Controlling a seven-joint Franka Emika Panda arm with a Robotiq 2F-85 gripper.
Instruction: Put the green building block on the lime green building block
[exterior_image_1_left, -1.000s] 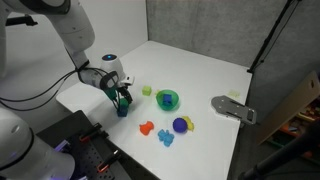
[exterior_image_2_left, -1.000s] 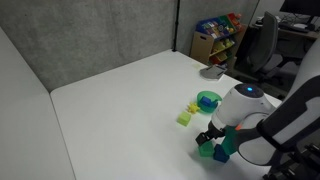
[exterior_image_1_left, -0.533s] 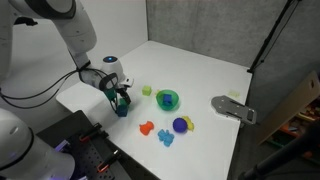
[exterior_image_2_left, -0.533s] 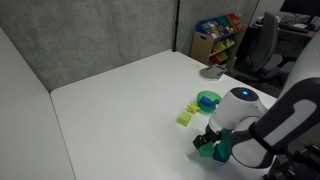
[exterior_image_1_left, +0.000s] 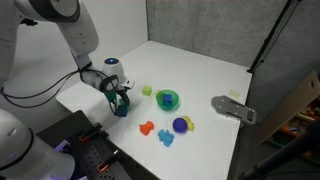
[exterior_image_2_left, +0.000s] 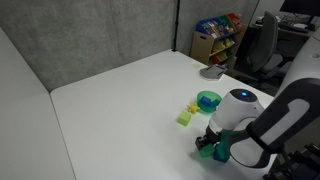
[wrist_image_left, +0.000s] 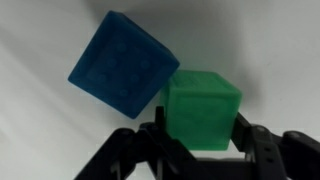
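Green building block sits between the claw's closing fingers, blue cube close beside it.

A white bench stands enclosed by grey concrete and plain white walls, and beyond its far corner a low wooden shelf of colourful packets sits beside a dark office chair under even indoor light.

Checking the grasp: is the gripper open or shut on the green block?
Still open, but closing: in the wrist view the gripper has a finger at each side of the green building block.
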